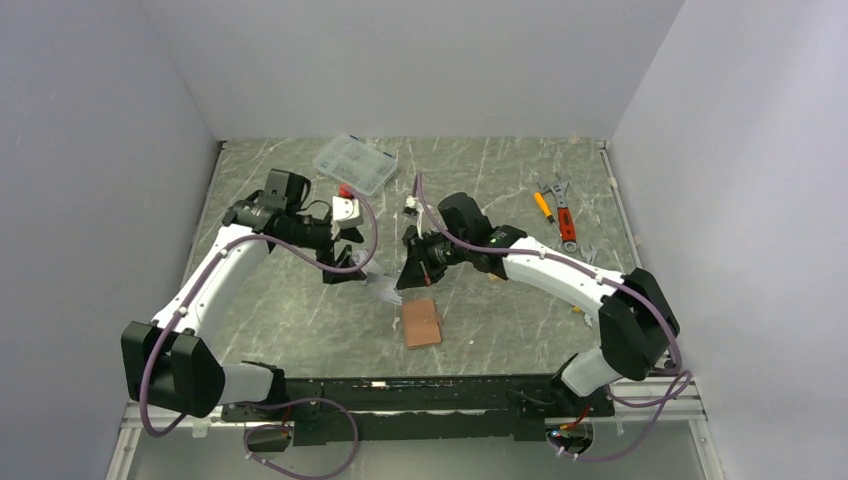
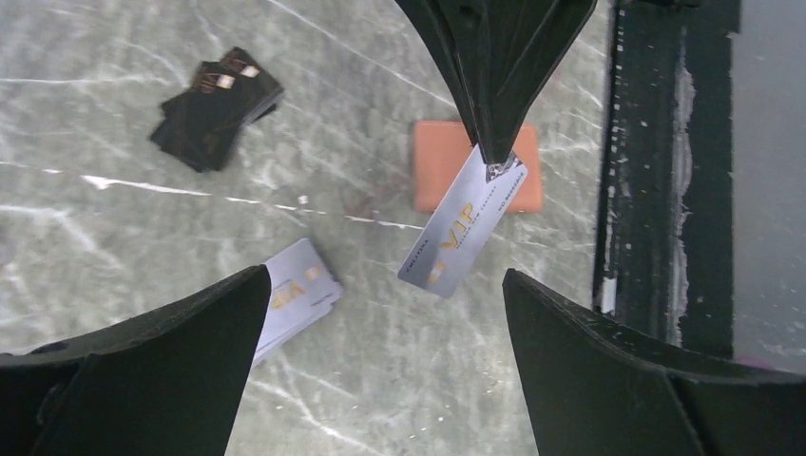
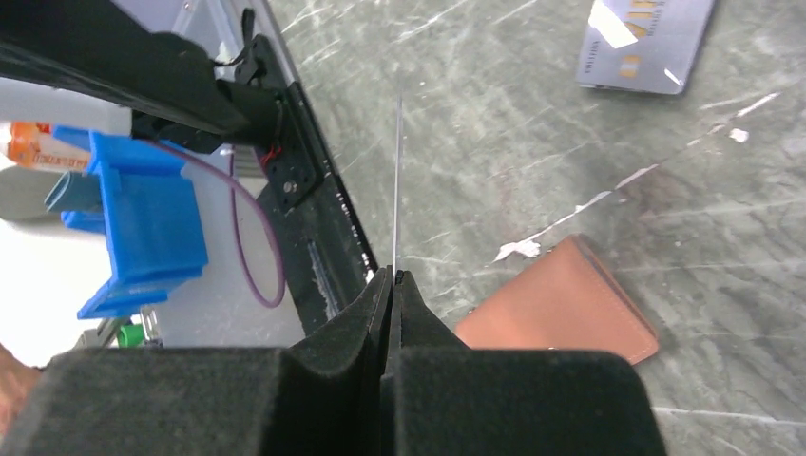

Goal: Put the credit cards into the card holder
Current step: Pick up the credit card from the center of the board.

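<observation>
Nearest the lens in the right wrist view, the right gripper [image 3: 392, 276] has its two black fingers pressed together on one short end of a silver card [image 3: 396, 180], seen there edge-on as a thin line. The left wrist view shows the same card face-on, marked VIP, hanging tilted from the fingertips above the table [image 1: 300, 320], its clamped end over the near edge of the card holder [image 2: 432, 171]. The holder, pinkish-brown, lies flat and closed on the table between the two arms, near the front edge, just beside the right gripper's tips and not touched by either gripper. A second silver card [image 2: 299, 290] lies flat on the table, apart from the holder, partly hidden behind one left finger. The black cards [image 2: 214, 109] lie in a loose fanned pile, well apart from the holder. The left gripper [image 2: 385, 285] has its jaws spread wide, holds nothing, and hovers facing the held card. Farther out, a clear compartment box [image 1: 355, 165] sits at the back of the table, and wrenches [image 1: 557, 188] with an orange-handled screwdriver [image 1: 543, 206] lie at the back right.
</observation>
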Available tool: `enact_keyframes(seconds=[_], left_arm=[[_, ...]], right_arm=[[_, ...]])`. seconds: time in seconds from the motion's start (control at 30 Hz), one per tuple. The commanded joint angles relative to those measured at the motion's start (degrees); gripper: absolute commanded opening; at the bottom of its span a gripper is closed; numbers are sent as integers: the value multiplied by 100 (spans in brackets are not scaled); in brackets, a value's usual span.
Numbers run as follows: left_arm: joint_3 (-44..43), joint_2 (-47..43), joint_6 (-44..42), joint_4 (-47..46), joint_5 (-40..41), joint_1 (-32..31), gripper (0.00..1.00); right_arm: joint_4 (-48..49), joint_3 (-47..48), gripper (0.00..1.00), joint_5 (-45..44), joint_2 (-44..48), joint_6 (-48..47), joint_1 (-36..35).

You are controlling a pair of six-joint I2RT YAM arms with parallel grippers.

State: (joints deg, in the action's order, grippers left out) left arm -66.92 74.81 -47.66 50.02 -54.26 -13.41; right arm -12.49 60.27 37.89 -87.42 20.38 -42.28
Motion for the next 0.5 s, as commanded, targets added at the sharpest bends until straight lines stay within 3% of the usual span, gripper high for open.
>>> enact_keyframes(seconds=[0.0,0.27,0.47], left_arm=[[311,-183,-108,-70,-451,-254,99],[133,-70,-161,238,-763,-535,98],[-137,21,-353,850,-964,-544,75]], right_arm=[[-324,401,0,34,423,-338,-190],[-764,1035,0,-158,528,-546,-428],[-937,1266,0,-548,646,-731,-435]])
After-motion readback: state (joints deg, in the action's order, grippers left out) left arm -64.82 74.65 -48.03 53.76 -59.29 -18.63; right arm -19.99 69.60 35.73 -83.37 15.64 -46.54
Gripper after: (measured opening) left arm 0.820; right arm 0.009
